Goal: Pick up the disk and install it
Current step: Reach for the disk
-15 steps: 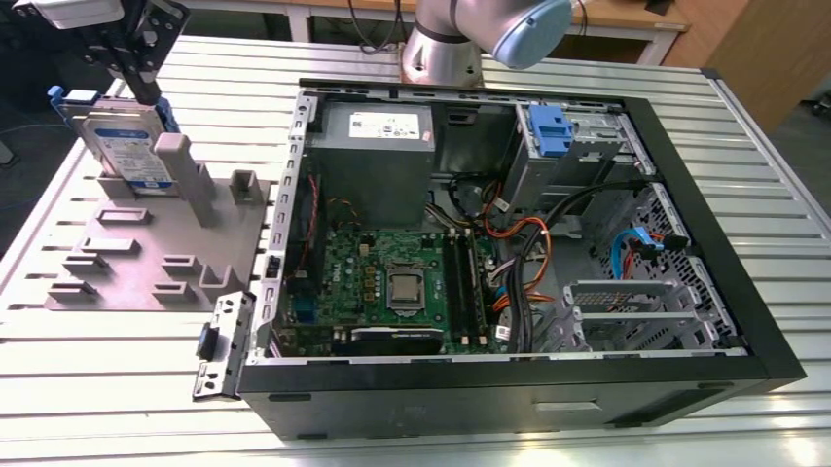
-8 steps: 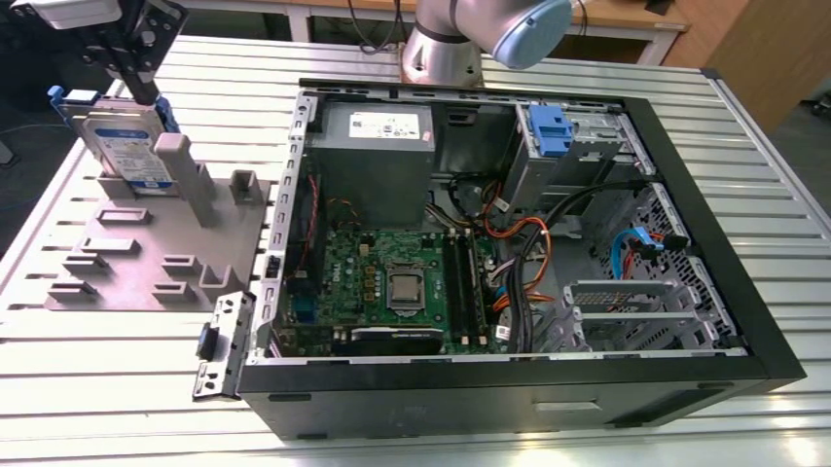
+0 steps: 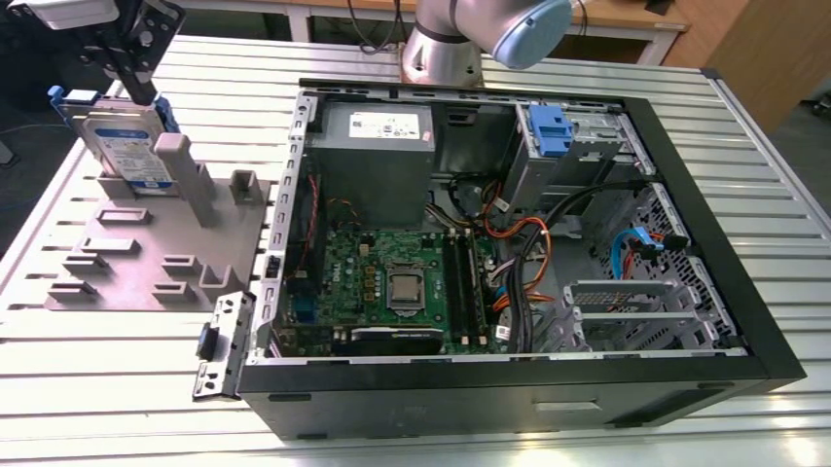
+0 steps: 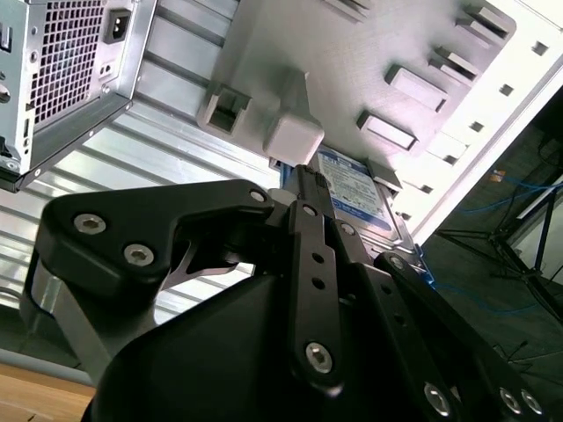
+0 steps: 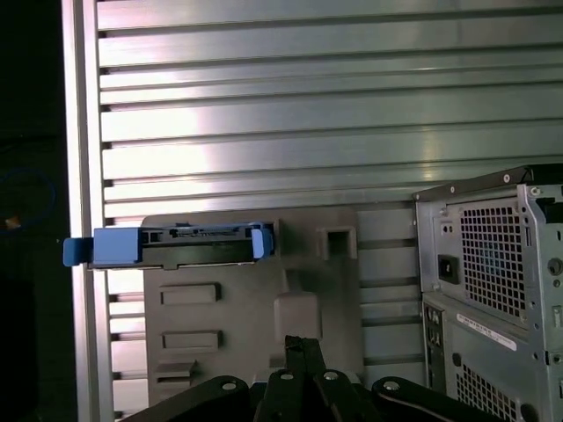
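The disk (image 3: 130, 146) stands on edge in a slot at the far end of a grey fixture plate (image 3: 143, 258), at the exterior view's left. Its white-and-blue label faces forward and a blue carrier frames it. My gripper (image 3: 134, 83) hangs just above the disk's top edge, its black fingers pressed together with nothing between them. In the second wrist view the shut gripper (image 4: 303, 176) points at a grey post, with the disk (image 4: 361, 189) just beyond. In the first wrist view the gripper (image 5: 303, 345) sits apart from the disk's (image 5: 176, 246) blue-edged top.
An open computer case (image 3: 727, 243) lies at the middle and right of the slatted metal table. Inside it are a grey power supply (image 3: 377, 136), a fixed blue caddy (image 3: 551, 131), the motherboard (image 3: 389, 282) and a metal drive cage (image 3: 624, 311). The arm's base (image 3: 442, 49) stands behind the case.
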Action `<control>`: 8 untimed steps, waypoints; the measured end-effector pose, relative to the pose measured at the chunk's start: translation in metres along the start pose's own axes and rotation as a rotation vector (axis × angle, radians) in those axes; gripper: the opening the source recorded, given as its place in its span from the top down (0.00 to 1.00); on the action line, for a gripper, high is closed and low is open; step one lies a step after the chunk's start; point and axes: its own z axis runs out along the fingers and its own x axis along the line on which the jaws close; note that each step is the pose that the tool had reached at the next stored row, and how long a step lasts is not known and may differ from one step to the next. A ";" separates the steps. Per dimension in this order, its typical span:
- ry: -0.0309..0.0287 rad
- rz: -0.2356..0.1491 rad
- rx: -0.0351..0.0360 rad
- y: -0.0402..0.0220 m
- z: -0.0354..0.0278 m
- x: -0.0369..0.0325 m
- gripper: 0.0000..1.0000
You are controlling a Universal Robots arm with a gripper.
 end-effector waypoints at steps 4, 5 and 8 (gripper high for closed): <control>0.0015 0.000 0.0001 -0.0001 0.0003 0.0013 0.89; 0.0021 0.000 0.0001 -0.0001 0.0004 0.0016 0.89; 0.0031 0.000 0.0002 -0.0002 0.0005 0.0026 0.89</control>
